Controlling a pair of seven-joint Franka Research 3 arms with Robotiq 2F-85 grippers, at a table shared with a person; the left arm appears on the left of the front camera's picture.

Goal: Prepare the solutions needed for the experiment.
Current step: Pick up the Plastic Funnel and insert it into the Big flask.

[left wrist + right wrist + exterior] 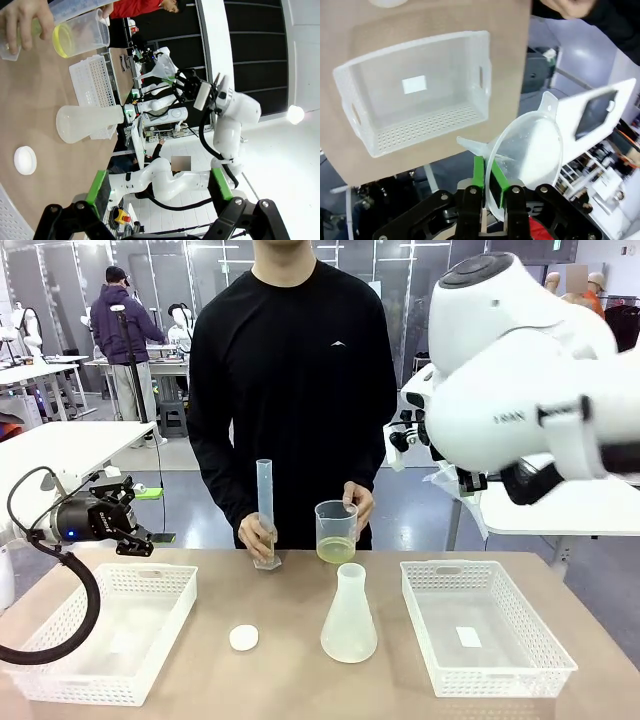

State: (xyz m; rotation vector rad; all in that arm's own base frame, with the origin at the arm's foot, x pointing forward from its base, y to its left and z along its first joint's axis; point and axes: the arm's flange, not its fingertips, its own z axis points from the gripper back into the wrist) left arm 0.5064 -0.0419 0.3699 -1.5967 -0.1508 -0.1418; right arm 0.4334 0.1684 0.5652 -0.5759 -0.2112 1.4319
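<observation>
The solutions are a shallow pale yellow-green layer (pixel 336 551) in a clear beaker (pixel 336 525) that the person holds above the table's far edge. In the left wrist view the liquid (pixel 61 42) shows at the top left. The person's other hand holds a tall graduated cylinder (pixel 265 508) upright on the table. An empty conical flask (pixel 349 618) stands mid-table. My left gripper (pixel 138 532) hovers open over the left basket, with nothing between its pads (pixel 98 184). My right gripper (pixel 488 176) is shut on the rim of a clear plastic funnel (pixel 532 145), high above the right basket.
Two white mesh baskets sit on the table, one at the left (pixel 105 640) and one at the right (pixel 485 630), which also lies below the funnel (pixel 415 90). A white round stopper (pixel 243 638) lies left of the flask. The right arm's big white body (pixel 520 370) hangs over the table's right side.
</observation>
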